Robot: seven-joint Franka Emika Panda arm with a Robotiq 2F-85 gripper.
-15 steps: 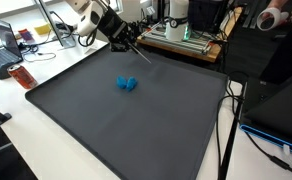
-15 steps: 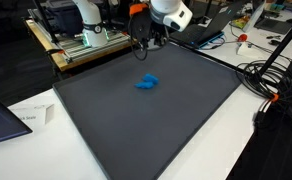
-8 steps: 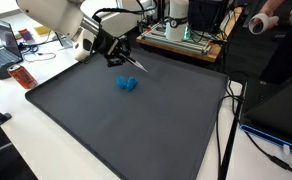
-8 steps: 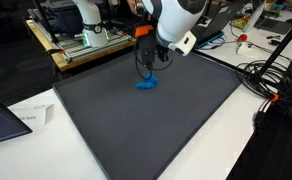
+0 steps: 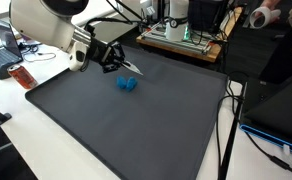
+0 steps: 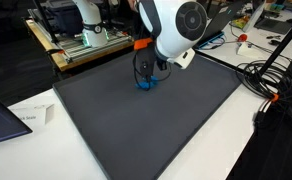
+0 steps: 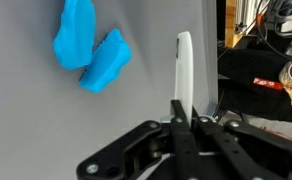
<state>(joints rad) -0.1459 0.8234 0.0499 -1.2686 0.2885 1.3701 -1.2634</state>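
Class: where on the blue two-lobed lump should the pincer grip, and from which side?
Come straight down from above and pinch across both lobes of the blue lump, probably at their middle: it lies low on the grey mat, the lobes side by side and touching.

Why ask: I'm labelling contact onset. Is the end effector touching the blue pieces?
Apart. The wrist view shows a strip of grey mat between the closed end effector and the blue pieces.
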